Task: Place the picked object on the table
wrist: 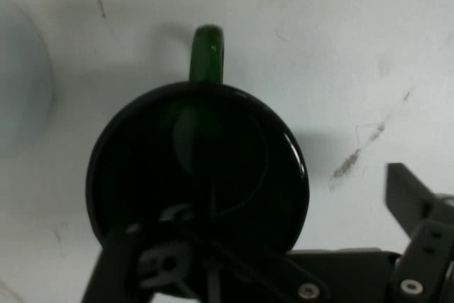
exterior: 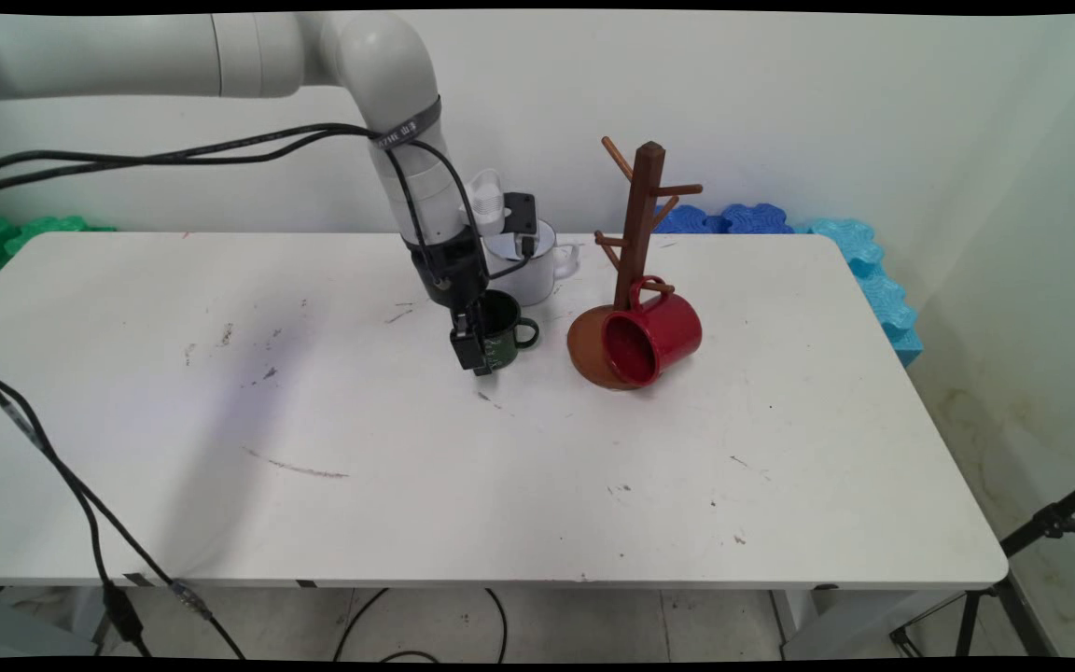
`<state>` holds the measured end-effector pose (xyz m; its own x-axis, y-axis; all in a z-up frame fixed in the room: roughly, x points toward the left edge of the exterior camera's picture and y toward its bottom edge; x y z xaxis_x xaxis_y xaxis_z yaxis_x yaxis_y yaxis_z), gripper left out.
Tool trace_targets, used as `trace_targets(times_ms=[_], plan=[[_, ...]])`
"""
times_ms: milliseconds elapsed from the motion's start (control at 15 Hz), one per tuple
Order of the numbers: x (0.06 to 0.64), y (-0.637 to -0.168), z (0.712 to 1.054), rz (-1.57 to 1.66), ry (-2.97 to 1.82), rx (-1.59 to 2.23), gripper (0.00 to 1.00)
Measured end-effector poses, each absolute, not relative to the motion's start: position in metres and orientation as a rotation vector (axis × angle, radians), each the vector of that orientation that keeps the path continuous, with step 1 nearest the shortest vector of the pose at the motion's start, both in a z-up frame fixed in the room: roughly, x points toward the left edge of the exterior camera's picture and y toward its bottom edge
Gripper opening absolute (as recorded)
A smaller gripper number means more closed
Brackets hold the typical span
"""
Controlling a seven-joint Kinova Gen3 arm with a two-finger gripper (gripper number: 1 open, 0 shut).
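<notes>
Green mug [exterior: 503, 336] stood upright on the surface [exterior: 407, 485], directly under the claw [exterior: 480, 359] and not lifted. Its handle [wrist: 207, 51] pointed away from the claw in the hand view. Claw was low over the mug's near rim with fingers spread apart. One finger [wrist: 117, 260] sat at the rim's edge, the other [wrist: 408, 196] well clear of the mug's wall over bare surface. Nothing was clamped and the claw was released. I couldn't tell whether the first finger touched the rim. White mug [exterior: 542, 266] stood just behind the claw, partly hidden by the wrist, upright on the surface. Brown wooden mug tree [exterior: 640, 233] stood to the claw's right in the main view, near but apart from the green mug. Red mug [exterior: 654, 336] hung by its handle from a low peg of the tree, mouth tilted toward the camera. The upper pegs were bare.
</notes>
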<state>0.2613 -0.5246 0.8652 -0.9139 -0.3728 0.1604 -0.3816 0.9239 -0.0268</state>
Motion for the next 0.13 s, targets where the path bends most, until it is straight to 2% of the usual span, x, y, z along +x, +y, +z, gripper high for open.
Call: trace_targets(times_ms=[133], plan=[[0.2595,-0.5244,0.8667,0.093,-2.918,0.564,1.00]])
